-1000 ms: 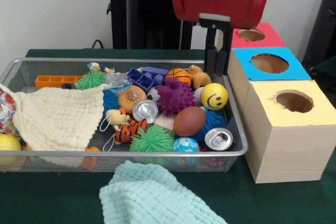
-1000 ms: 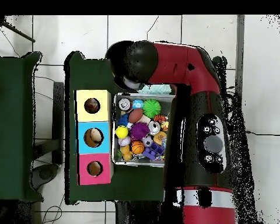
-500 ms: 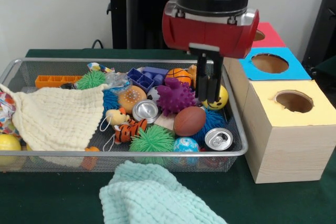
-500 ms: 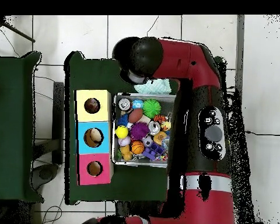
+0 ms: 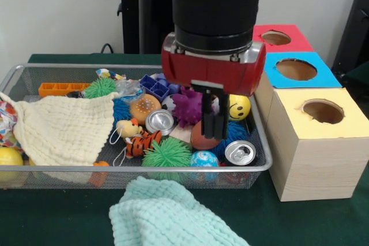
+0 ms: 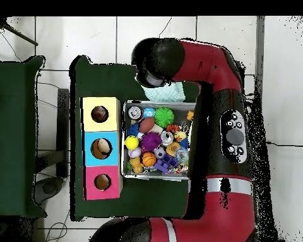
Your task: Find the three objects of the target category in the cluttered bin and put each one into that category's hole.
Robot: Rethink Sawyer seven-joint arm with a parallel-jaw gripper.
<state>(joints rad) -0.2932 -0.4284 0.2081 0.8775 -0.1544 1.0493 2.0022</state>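
The wire mesh bin [image 5: 144, 169] holds many toys; it also shows in the overhead view [image 6: 154, 178]. A polka-dot bag [image 5: 6, 120] peeks out at the bin's far left end, mostly under a cream waffle cloth [image 5: 63, 128]. Another dotted scrap [image 5: 109, 74] lies at the back. My gripper [image 5: 213, 125] hangs shut and empty high over the bin's front edge, by a mint-green cloth. The yellow-topped hole [image 5: 323, 110] is in the nearest box on the right, also seen overhead [image 6: 100, 114]. Overhead, the arm hides the gripper.
A mint-green waffle cloth [image 5: 173, 217] lies on the green table in front of the bin. Blue-topped [image 5: 296, 69] and red-topped [image 5: 277, 38] boxes stand behind the yellow one. Two cans [image 5: 239, 152], green spiky balls [image 5: 167, 154] and an orange tray [image 5: 60, 89] crowd the bin.
The arm has swung a little away from the boxes, above the bin's front edge, and the gripper has come lower. Nothing was picked up.
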